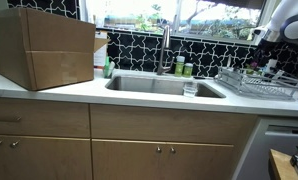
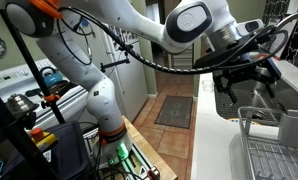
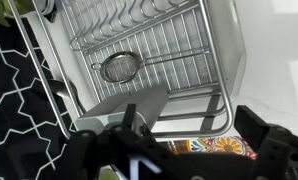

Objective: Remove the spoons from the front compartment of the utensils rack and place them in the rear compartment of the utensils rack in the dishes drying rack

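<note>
cardboard box point(image 1: 44, 48), open, on the counter point(image 1: 59, 96); steel sink point(image 1: 164, 85) sunk in the counter; dishes drying rack point(image 3: 169, 45) – just beside the sink – holding one mesh strainer point(image 3: 119, 67); gripper point(image 3: 179, 150) above the rack, jaws spread wide, holding nothing.

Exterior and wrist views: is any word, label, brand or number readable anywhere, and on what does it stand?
No text can be read in any view.
bottles behind the sink: labels too small to read.
cardboard box: no print visible.
dishes drying rack: bare wire, no markings.
</note>
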`<action>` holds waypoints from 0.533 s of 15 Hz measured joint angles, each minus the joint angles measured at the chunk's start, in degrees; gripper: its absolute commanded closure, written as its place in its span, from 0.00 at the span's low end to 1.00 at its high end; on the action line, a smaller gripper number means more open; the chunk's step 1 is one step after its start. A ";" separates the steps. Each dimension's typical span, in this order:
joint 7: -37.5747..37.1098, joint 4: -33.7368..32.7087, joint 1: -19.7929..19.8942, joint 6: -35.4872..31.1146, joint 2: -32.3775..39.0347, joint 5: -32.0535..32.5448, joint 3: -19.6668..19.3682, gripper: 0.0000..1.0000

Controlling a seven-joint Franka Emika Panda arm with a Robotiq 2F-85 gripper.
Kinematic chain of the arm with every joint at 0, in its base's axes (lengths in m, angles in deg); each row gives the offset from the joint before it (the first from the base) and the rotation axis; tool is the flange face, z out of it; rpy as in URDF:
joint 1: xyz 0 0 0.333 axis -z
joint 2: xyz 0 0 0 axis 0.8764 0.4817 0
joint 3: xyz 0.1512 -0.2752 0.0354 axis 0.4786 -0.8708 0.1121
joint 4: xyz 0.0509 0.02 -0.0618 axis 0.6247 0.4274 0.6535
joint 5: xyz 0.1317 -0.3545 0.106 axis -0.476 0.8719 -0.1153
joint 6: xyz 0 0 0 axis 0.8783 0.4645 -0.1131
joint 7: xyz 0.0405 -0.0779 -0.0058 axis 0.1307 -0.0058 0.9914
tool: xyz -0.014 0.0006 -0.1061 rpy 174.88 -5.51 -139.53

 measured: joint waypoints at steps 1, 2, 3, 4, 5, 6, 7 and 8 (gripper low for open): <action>1.52 -1.06 0.00 0.00 1.30 -1.12 -0.32 0.00; 3.05 -2.06 0.00 -0.03 2.48 -2.09 -0.49 0.00; 4.50 -2.99 0.00 -0.15 3.56 -2.96 -0.53 0.00; 5.74 -3.79 0.00 -0.38 4.55 -3.75 -0.52 0.00; 6.89 -4.57 -0.01 -0.77 5.49 -4.54 -0.52 0.00; 8.00 -5.19 0.00 -1.46 6.38 -5.43 -0.51 0.00; 9.09 -5.78 0.00 -2.18 7.23 -6.36 -0.50 0.00; 10.03 -6.30 0.00 -2.73 8.12 -7.19 -0.46 0.00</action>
